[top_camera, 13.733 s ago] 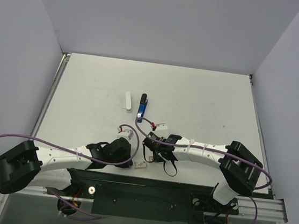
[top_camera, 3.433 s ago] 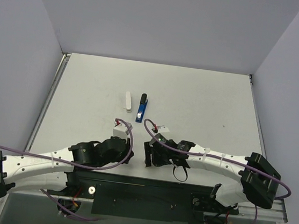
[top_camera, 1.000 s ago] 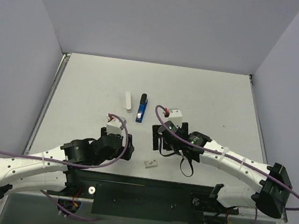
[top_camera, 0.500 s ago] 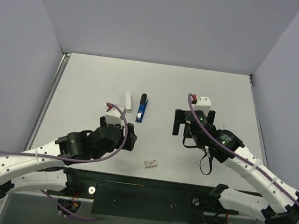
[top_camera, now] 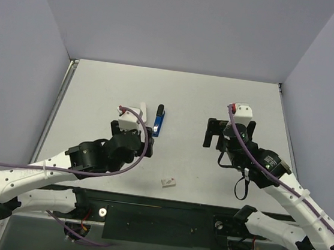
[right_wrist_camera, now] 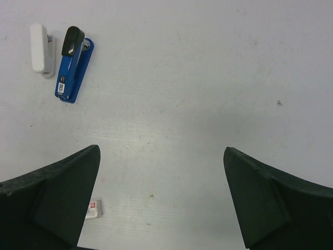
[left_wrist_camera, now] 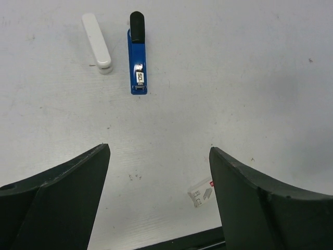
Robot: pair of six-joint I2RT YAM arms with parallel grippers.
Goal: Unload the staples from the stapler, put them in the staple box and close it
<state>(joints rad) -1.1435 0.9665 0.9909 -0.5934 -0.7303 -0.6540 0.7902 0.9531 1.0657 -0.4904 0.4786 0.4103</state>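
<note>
Hovering above the table (top_camera: 230,96), I held my left pincer (left_wrist_camera: 158,156) spread wide, with nothing but bare tabletop between its dark fingers (left_wrist_camera: 62,192). Ahead of that pincer, a little to the left of the middle of its gap, lay the stapler (left_wrist_camera: 138,57), flat on the table and lengthwise away from me, its black end farthest off and its blue end nearest. Just beside it on the left, with a strip of table showing between them, lay a small white stapler, slightly slanted, its near end leaning toward the blue stapler. Neither thing touched my fingers; both were well ahead of the tips. Close by the inner edge of that pincer's right finger sat a small box of staples with a red mark. My right pincer (right_wrist_camera: 161,151) was also opened as wide as it goes and gripped nothing. From there both staplers lay far ahead and off to the left, beyond my left finger, and the box sat just beside that same finger, low down.
</note>
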